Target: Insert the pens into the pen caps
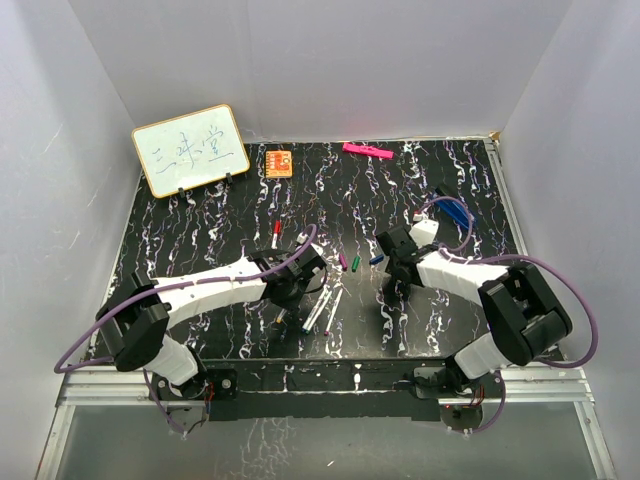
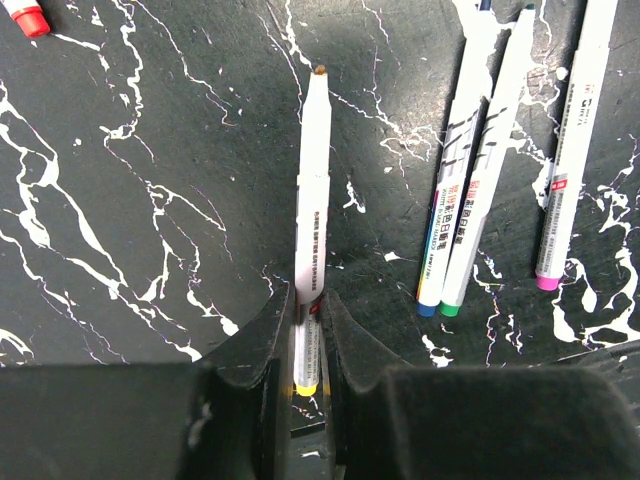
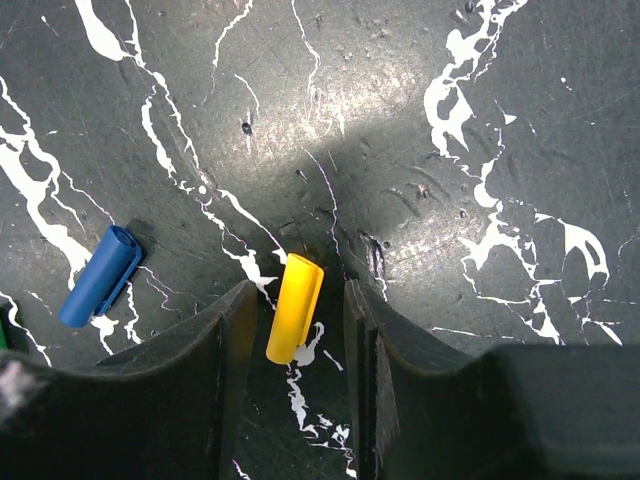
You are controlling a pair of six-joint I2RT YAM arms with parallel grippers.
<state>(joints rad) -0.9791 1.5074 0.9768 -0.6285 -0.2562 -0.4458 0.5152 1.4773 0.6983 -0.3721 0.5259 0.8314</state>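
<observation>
**A:** What is the setting?

**B:** A black table (image 1: 200,230) veined with white like marble, boxed in by plain white walls (image 1: 300,60). A small whiteboard (image 1: 190,150) with handwriting stands tilted at the far left corner.

**A:** What else is back there?

**B:** An orange card (image 1: 279,162) lies just right of the whiteboard. A pink bar (image 1: 366,151) lies further right against the same back wall. A blue clip (image 1: 455,210) sits well right of the whiteboard and nearer the arms.

**A:** And the left gripper (image 2: 310,300)?

**B:** It is nearer and to the right of the whiteboard, clenched on the yellow-banded pen (image 2: 312,180). The pen juts forward from between the fingers.

**A:** And the loose pens?

**B:** Three lie side by side just beyond that gripper, on the side away from the whiteboard: the blue-ended pen (image 2: 455,200), the green-ended pen (image 2: 490,170) touching it, and the pink-ended pen (image 2: 575,150) a little apart. A red-ended piece (image 2: 25,15) lies toward the whiteboard. It is a pen with a red cap.

**A:** And the right gripper (image 3: 300,290)?

**B:** It is released, with one jaw on each side of the yellow cap (image 3: 295,305) lying on the table, and a gap shows on both sides. The blue cap (image 3: 98,277) lies beside it on the whiteboard side. The green cap (image 1: 343,263) and the purple cap (image 1: 355,265) lie closer still to the whiteboard.

**A:** Is anything in the way?

**B:** From above, the right fingers hide the yellow cap, and purple cables (image 1: 585,310) loop around both arms.
</observation>
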